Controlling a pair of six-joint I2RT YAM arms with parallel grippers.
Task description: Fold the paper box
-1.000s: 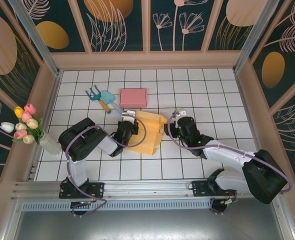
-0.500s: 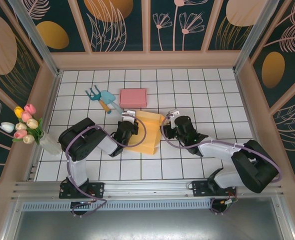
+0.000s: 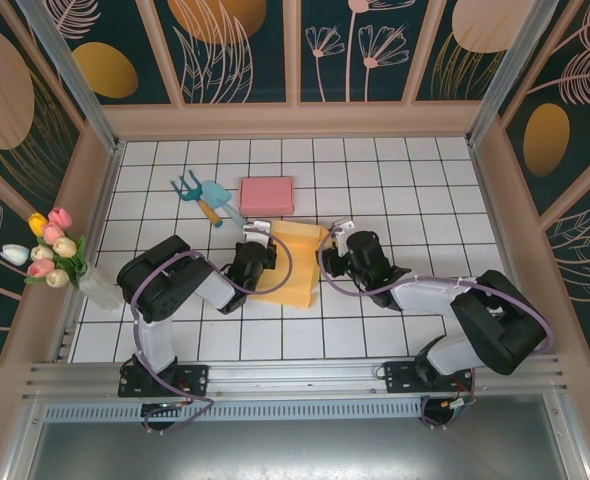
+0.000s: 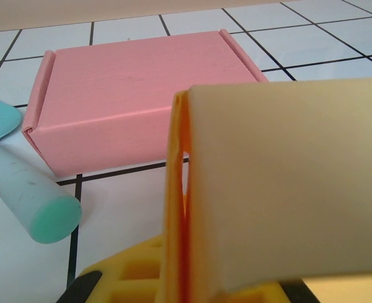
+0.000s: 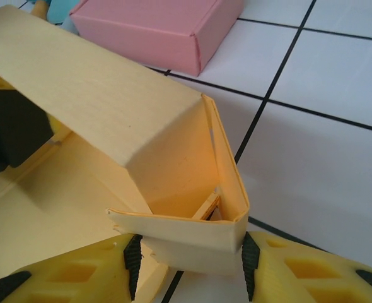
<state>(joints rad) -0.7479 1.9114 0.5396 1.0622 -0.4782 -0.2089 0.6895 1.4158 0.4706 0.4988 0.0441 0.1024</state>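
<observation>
Paper box [image 3: 295, 268]: one wall is pinched tight by the left gripper [image 3: 267, 252] as anchor, the folded corner sits between the right gripper's open fingers, likely to set the crease.

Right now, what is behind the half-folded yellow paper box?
A closed pink cardboard box lies behind it, apart, with teal garden tools to its left. Whatever lies under the yellow box is hidden.

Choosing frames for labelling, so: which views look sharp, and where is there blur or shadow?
Top external: even light, sharp, only faint shadows on the table. Left wrist: the near yellow box is soft, the pink box crisper. Right wrist: sharp folds, dark shade inside the corner.
</observation>
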